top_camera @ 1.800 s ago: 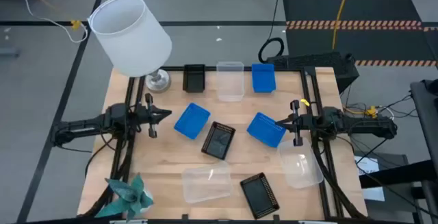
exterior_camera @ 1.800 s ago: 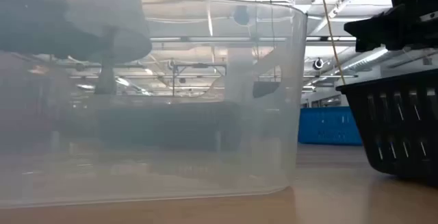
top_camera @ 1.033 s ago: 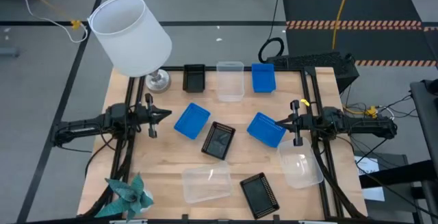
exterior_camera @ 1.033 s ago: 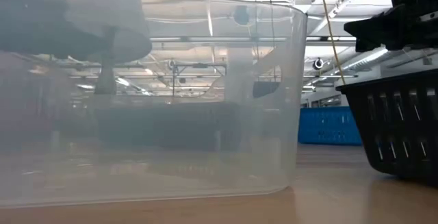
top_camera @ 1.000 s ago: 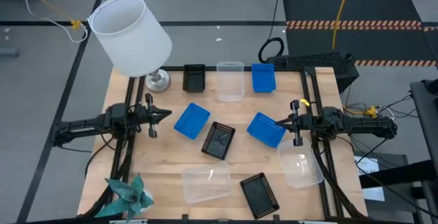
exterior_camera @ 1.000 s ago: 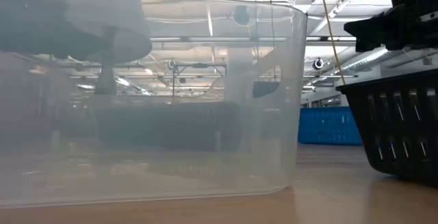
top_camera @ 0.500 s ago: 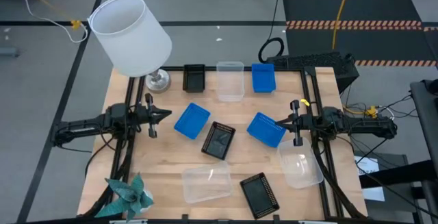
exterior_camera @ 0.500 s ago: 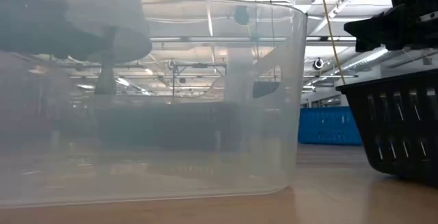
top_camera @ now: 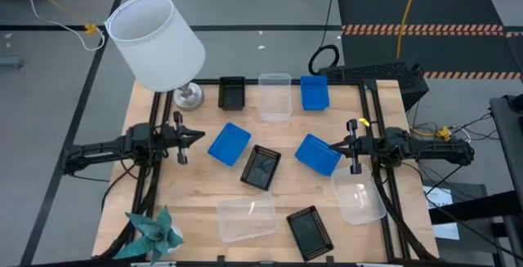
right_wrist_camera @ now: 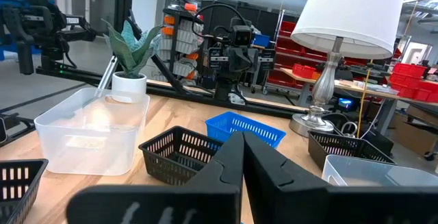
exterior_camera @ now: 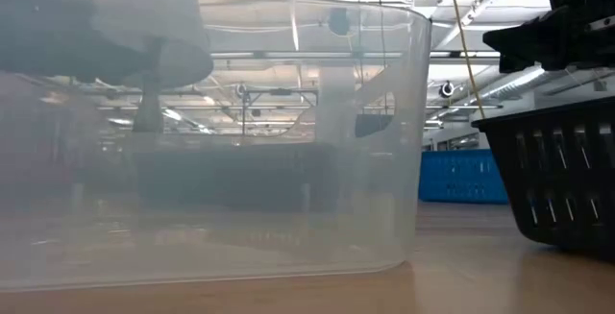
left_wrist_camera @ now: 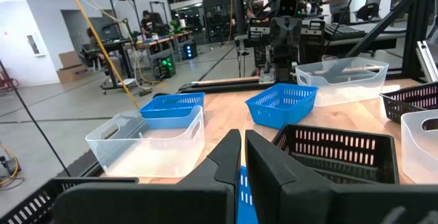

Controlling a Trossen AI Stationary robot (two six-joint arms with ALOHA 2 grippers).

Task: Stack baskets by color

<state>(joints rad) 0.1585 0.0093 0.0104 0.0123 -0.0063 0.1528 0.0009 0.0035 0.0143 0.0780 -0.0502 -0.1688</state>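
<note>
Lying at mixed angles, 9 baskets (top_camera: pixel 229 144), left gripper (top_camera: pixel 198 136) and right gripper (top_camera: pixel 333 145) closed, empty.

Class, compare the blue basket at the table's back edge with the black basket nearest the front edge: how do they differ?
The blue basket is bright blue and sits square to the table's back edge; the black basket is black and lies turned at an angle. Both are small, rectangular, open-topped, and stand alone, not stacked.

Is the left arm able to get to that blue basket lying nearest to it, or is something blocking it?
Probably yes. The left gripper hangs shut just beside the blue basket, with only bare table between them. The black basket lies beyond it, out of the way.
</note>
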